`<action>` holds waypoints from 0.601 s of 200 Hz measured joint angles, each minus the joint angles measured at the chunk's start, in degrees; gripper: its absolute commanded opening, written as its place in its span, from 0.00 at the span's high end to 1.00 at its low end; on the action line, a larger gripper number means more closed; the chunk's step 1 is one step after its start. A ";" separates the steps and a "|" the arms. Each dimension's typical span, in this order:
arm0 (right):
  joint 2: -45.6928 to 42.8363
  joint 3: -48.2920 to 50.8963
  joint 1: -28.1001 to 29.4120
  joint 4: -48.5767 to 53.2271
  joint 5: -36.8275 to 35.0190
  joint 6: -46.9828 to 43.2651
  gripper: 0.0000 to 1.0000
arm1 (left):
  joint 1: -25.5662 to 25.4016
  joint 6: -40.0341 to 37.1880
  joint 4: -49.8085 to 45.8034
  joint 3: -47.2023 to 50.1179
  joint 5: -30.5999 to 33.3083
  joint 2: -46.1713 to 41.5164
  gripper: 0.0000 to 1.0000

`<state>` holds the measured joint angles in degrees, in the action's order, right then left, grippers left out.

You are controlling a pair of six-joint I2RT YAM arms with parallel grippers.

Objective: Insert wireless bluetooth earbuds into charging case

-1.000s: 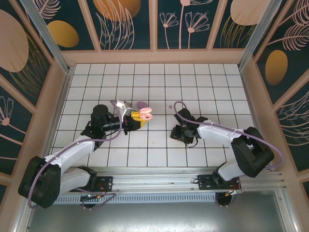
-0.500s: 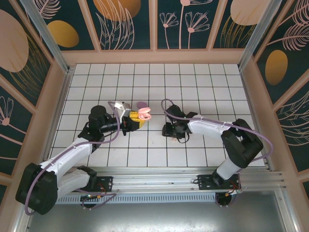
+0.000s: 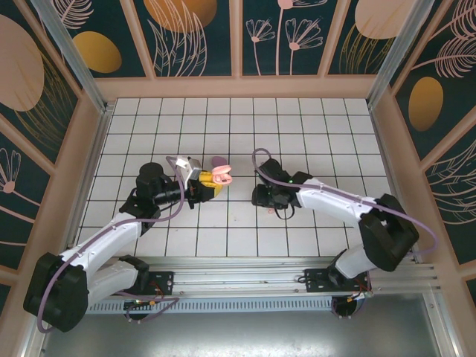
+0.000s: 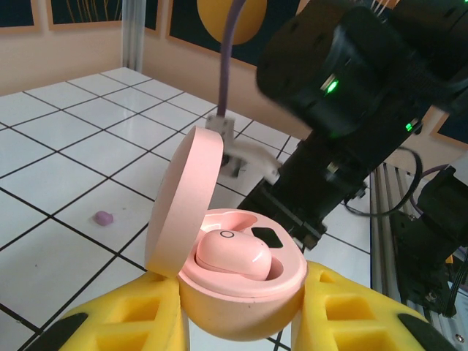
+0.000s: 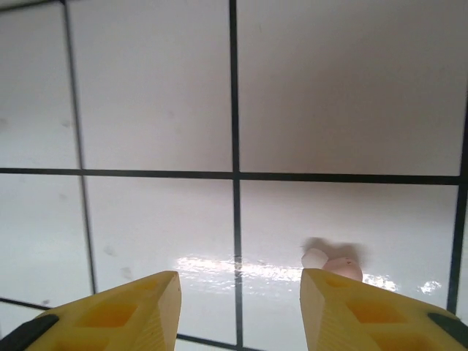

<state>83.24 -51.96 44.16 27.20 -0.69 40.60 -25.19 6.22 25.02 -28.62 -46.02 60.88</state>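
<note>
Left wrist view has the left gripper (image 4: pixel 241 325) clamped on the pink charging case (image 4: pixel 248 300), lid flipped up, with one pale pink earbud (image 4: pixel 232 256) sitting inside right between the fingers, and a purple earbud (image 4: pixel 103 217) lying on the counter (image 4: pixel 44 183) well ahead and off to one side. Right gripper (image 5: pixel 238 292) hangs low over the counter with its fingers apart and nothing between them, and a second pale pink earbud (image 5: pixel 333 265) lies just past one fingertip.

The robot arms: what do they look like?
Both the left arm and right arm have glossy white links between black joints, with a purple cable running along each. Their jaws are yellow, with hollow pockets and black patches. A green light glows on one black wrist.
</note>
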 measured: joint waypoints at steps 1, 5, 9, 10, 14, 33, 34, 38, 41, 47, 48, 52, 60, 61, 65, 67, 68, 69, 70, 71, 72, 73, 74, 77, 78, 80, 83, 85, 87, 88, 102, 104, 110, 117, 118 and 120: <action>-0.15 0.04 -0.02 -0.02 0.00 0.00 0.56 | 0.00 0.00 0.00 0.00 0.00 0.00 1.00; -1.14 0.44 -0.17 -0.17 -0.13 0.39 0.57 | 0.00 0.00 0.00 0.00 0.00 0.00 1.00; -1.90 0.83 -0.31 -0.24 -0.13 0.42 0.58 | 0.00 0.00 0.00 0.00 0.00 0.00 1.00; -2.21 1.01 -0.35 -0.28 -0.22 0.52 0.59 | 0.00 0.00 0.00 0.00 0.00 0.00 1.00; -2.86 1.46 -0.46 -0.39 -0.24 0.85 0.60 | 0.00 0.00 0.00 0.00 0.00 0.00 1.00; -4.96 4.33 -1.14 -0.76 -0.15 2.82 0.63 | 0.00 0.00 0.00 0.00 0.00 0.00 1.00; -5.01 4.46 -1.16 -0.76 -0.13 2.86 0.63 | 0.00 0.00 0.00 0.00 0.00 0.00 1.00; -5.14 5.18 -1.36 -0.96 0.07 3.39 0.63 | 0.00 0.00 0.00 0.00 0.00 0.00 1.00; -5.20 5.66 -1.42 -1.05 0.24 3.69 0.63 | 0.00 0.00 0.00 0.00 0.00 0.00 1.00; -5.31 6.78 -1.64 -1.44 0.57 4.68 0.63 | 0.00 0.00 0.00 0.00 0.00 0.00 1.00; -5.31 7.06 -1.70 -1.53 0.63 4.83 0.63 | 0.00 0.00 0.00 0.00 0.00 0.00 1.00; -5.35 7.82 -1.84 -1.81 0.92 5.55 0.62 | 0.00 0.00 0.00 0.00 0.00 0.00 1.00; -5.55 9.64 -2.12 -2.73 1.84 7.02 0.59 | 0.00 0.00 0.00 0.00 0.00 0.02 1.00; -5.57 9.79 -2.14 -2.84 1.92 7.19 0.58 | 0.00 0.00 0.00 0.00 0.00 0.00 1.00; -5.81 10.93 -2.32 -3.58 2.45 8.39 0.57 | 0.00 0.00 0.00 0.00 -0.02 0.00 1.00; -5.97 11.52 -2.38 -3.98 2.71 8.70 0.56 | 0.00 0.00 0.00 0.00 0.00 0.02 1.00; -6.01 11.72 -2.40 -4.09 2.75 9.03 0.56 | 0.00 0.00 0.00 0.00 -0.02 0.02 1.00; -6.05 11.91 -2.43 -4.22 2.82 9.38 0.56 | 0.00 0.00 0.00 0.00 0.00 0.00 1.00; -6.16 12.28 -2.51 -4.46 2.99 9.86 0.55 | 0.00 0.00 0.02 0.00 -0.02 0.02 1.00; -6.21 12.46 -2.54 -4.55 3.10 9.92 0.55 | 0.00 0.00 0.00 0.00 0.00 0.00 1.00; -6.32 12.79 -2.58 -4.79 3.39 9.90 0.55 | 0.00 0.00 0.02 0.00 0.00 0.00 1.00; -6.36 12.98 -2.60 -4.90 3.48 10.01 0.54 | 0.00 0.00 0.00 0.00 0.00 0.02 1.00; -6.40 13.16 -2.60 -4.96 3.56 10.21 0.54 | 0.00 0.00 0.00 0.00 0.00 0.02 1.00; -6.71 14.03 -2.73 -5.62 3.91 11.54 0.54 | 0.00 0.00 0.00 0.00 0.00 0.00 1.00; -6.75 14.21 -2.78 -5.77 4.00 11.50 0.54 | 0.00 0.00 0.00 0.00 0.00 0.00 1.00; -6.93 14.71 -2.86 -6.19 4.31 11.87 0.54 | 0.00 0.00 0.00 0.00 -0.02 0.00 1.00; -7.15 15.41 -2.97 -6.80 4.57 13.03 0.54 | 0.00 0.00 0.00 0.00 0.00 0.02 1.00; -7.30 15.89 -3.04 -7.28 4.94 13.27 0.54 | 0.00 0.00 0.02 0.00 -0.02 0.02 1.00; -7.50 16.37 -3.15 -7.69 5.25 13.75 0.54 | 0.00 0.00 0.00 0.00 0.00 0.00 1.00; -7.54 16.50 -3.17 -7.82 5.29 13.97 0.54 | 0.00 0.00 0.00 0.00 0.00 0.02 1.00; -8.41 19.04 -3.98 -10.56 6.86 17.18 0.57 | 0.00 0.00 0.00 0.00 0.00 0.02 1.00; -8.55 19.34 -4.11 -10.97 7.04 17.59 0.58 | 0.00 0.00 0.00 0.00 0.00 0.00 1.00; -8.76 20.04 -4.44 -12.00 7.43 18.62 0.59 | 0.00 0.00 0.00 0.00 0.00 0.00 1.00; -8.98 20.68 -4.81 -13.07 7.98 19.91 0.61 | 0.00 0.00 0.00 0.00 0.00 0.00 1.00; -9.01 20.72 -4.83 -13.20 7.98 20.02 0.62 | 0.00 0.00 0.00 0.00 0.00 0.02 1.00; -9.05 20.90 -4.92 -13.55 8.09 20.52 0.62 | 0.00 0.00 0.00 0.00 0.00 0.00 1.00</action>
<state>74.19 -31.07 39.24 13.65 7.40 61.12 -25.19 6.22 25.02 -28.62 -46.02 60.88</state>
